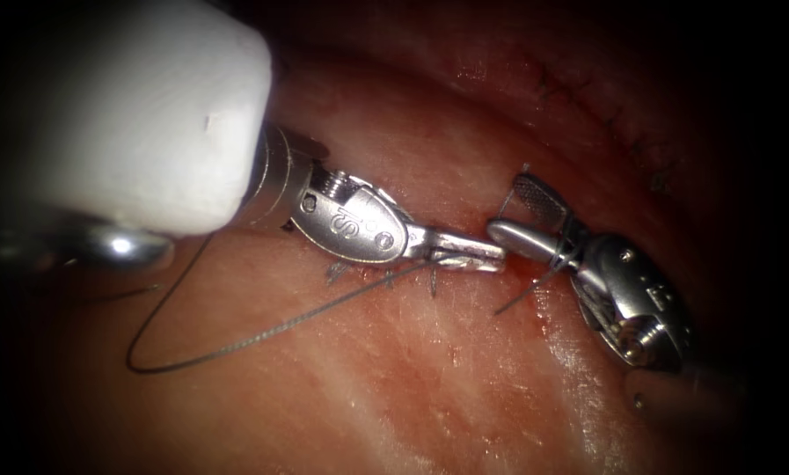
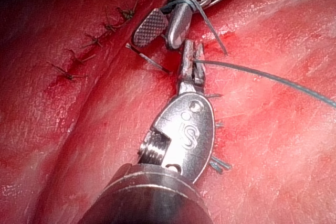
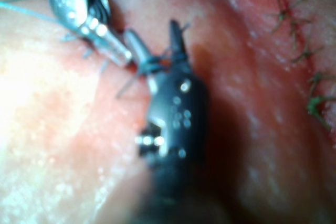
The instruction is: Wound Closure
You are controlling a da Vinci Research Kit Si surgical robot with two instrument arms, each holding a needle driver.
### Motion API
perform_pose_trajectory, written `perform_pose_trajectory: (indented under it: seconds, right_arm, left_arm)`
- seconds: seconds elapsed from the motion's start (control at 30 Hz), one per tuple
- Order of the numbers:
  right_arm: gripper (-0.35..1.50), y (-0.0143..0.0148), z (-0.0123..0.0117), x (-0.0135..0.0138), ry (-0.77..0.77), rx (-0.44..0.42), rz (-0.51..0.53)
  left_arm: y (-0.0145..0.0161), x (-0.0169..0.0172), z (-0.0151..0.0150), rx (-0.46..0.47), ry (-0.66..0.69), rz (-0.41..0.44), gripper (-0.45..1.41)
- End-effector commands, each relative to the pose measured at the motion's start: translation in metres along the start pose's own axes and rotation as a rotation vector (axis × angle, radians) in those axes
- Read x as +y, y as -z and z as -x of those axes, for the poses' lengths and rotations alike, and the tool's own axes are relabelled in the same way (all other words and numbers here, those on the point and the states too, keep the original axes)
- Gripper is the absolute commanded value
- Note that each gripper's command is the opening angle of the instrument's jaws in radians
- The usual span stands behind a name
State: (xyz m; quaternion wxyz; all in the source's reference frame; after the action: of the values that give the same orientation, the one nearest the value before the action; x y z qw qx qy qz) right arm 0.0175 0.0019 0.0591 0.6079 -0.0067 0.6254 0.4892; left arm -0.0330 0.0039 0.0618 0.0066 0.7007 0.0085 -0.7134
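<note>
Left tool (image 1: pixel 469 252) grips thread (image 1: pixel 262 334); right tool (image 1: pixel 526 215) open, thread-wrapped.

Tissue (image 1: pixel 394 378) is seen pink-red with pale streaks; thread (image 1: pixel 262 334) is dark grey; both end effectors, left (image 1: pixel 469 252) and right (image 1: pixel 522 215), are shiny silver, a cross-hatched pattern marked on one right jaw.

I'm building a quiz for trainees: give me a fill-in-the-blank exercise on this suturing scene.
1. The left gripper is shut on the ____.
2. The right gripper's jaws stand ____, with thread wrapped around them.
3. On the tissue, a row of finished ____ lies along a second, closed cut.

Missing words: thread; open; stitches
</note>
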Motion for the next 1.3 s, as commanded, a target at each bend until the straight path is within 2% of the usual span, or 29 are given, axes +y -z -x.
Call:
perform_pose_trajectory:
  seconds: [0.03, 0.23, 0.5, 0.6, 0.77, 1.0, 1.17, 1.3]
  right_arm:
    - [0.56, -0.0003, 0.001, 0.0003, -0.01, -0.01, 0.017]
    - [0.61, -0.0001, 0.002, 0.0015, -0.047, -0.033, 0.082]
    - [0.63, -0.0002, 0.0026, 0.0017, -0.089, -0.082, 0.087]
    - [0.76, -0.0007, 0.0026, 0.0021, -0.117, -0.085, 0.092]
    - [0.83, -0.002, 0.0028, 0.0028, -0.159, -0.09, 0.075]
    - [0.78, -0.0028, 0.0033, 0.0018, -0.185, -0.102, 0.039]
    - [0.76, -0.0018, 0.005, 0.001, -0.185, -0.169, 0.03]
    - [0.63, -0.0017, 0.0055, 0.0009, -0.188, -0.171, 0.023]
  left_arm:
    - [-0.0005, 0.0005, 0.0006, 0.001, 0.002, 0.002, -0.45]
    - [-0.0008, 0.0003, 0.0006, -0.002, 0.003, 0.002, -0.45]
    - [-0.0011, -0.0001, 0.0005, -0.001, 0.0, 0.0, -0.45]
    - [-0.0011, -0.0001, 0.0005, -0.001, 0.0, 0.0, -0.45]
    - [-0.0011, 0.0, 0.0004, 0.001, 0.0, 0.002, -0.45]
    - [-0.001, 0.0001, 0.0003, 0.001, 0.0, 0.003, -0.45]
    - [-0.0004, 0.0003, 0.0002, 0.004, 0.0, 0.007, -0.45]
    - [-0.0004, 0.0003, 0.0001, 0.004, 0.0, 0.007, -0.45]
